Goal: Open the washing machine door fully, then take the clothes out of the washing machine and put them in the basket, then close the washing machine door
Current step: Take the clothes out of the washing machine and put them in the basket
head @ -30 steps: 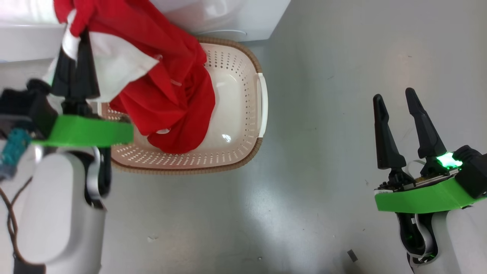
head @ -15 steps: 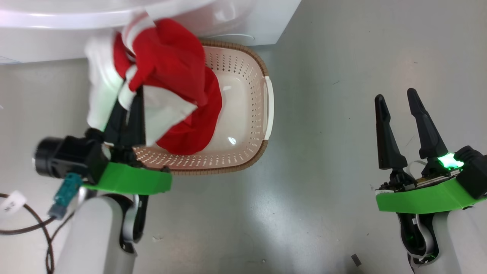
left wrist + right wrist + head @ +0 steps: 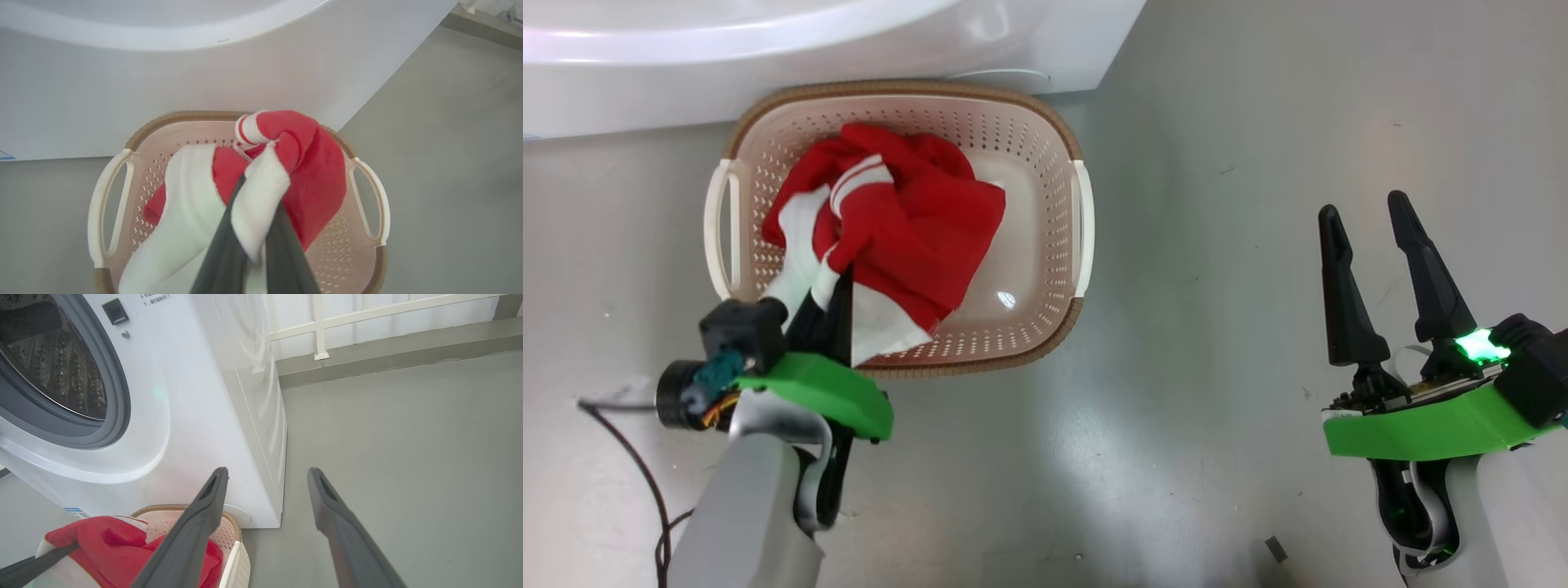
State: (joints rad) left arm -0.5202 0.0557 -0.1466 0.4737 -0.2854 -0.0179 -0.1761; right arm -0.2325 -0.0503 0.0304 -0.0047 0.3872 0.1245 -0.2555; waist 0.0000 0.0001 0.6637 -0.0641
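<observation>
So, red-and-white clothes (image 3: 907,229) bunched over basket (image 3: 1045,122) interior. Left gripper (image 3: 837,282) at basket's near rim, clamped tight on white fabric. Right gripper (image 3: 1362,204) well right of basket, fingers spread wide, holding nothing. Washing machine (image 3: 768,73) just behind basket.

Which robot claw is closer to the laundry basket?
Left. The left gripper is over the near edge of the basket, shut on the clothes; the right gripper is open above floor, off to the basket's right.

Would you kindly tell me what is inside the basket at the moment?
Red and white clothes fill the left and middle of the basket, held by the left gripper, jaws shut. Anything beneath them is hidden.
</observation>
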